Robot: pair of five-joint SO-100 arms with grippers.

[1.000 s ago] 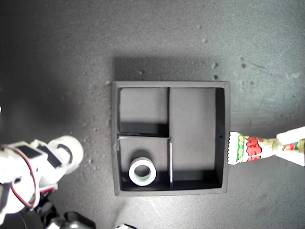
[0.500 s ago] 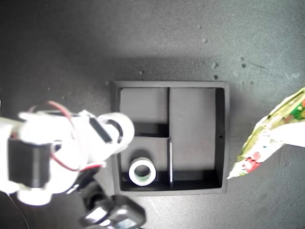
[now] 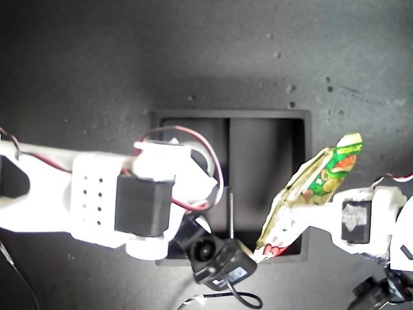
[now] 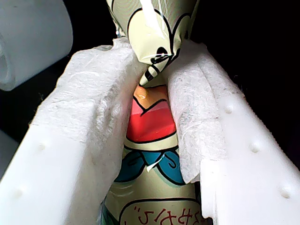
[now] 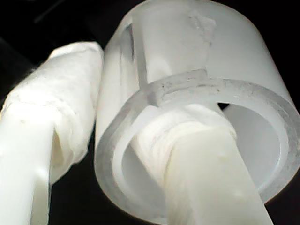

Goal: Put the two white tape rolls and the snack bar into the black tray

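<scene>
Snack bar (image 4: 152, 117) pinched between fingers (image 4: 84, 140).

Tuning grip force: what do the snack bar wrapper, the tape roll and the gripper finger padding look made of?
Snack bar wrapper: thin glossy plastic film, by its highlights and creases. Tape roll: translucent white, smooth, likely plastic tape; a layer edge shows on its face. Padding on the fingers: white, fibrous, matte, probably fabric tape or gauze.

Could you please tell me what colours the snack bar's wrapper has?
The snack bar is pale cream-white and green with red print and a cartoon picture, clearest in the exterior view.
</scene>
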